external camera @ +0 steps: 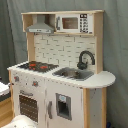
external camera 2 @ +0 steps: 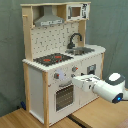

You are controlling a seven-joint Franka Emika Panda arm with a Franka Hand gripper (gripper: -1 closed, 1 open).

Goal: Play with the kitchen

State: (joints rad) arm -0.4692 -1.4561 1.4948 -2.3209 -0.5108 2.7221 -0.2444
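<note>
The kitchen [external camera: 75, 50] [external camera 2: 60, 40] is a tall white and light-wood toy that shows in both exterior views. It has a red-ringed hob [external camera: 35, 65] [external camera 2: 51, 59], a black faucet [external camera: 85, 59] [external camera 2: 75, 39] over a sink [external camera: 74, 73] [external camera 2: 81, 50], a hood [external camera 2: 47, 20] and a microwave [external camera: 70, 23] [external camera 2: 76, 11]. In the second exterior view my white arm [external camera 2: 107, 87] reaches in from the right. My gripper [external camera 2: 76, 80] is out in front of the front panel, just below a knob [external camera 2: 75, 69] and beside the top of the oven door [external camera 2: 64, 97]. In the first exterior view a rounded white part [external camera: 20, 122] of the arm shows at the bottom and my fingertips at the left edge.
A second knob [external camera 2: 56, 76] sits left of the gripper. A small dark-windowed door [external camera: 63, 106] is on the cabinet's right half. Grey curtains [external camera 2: 115, 30] hang behind the toy. Wooden boards [external camera 2: 30, 120] lie in front of it.
</note>
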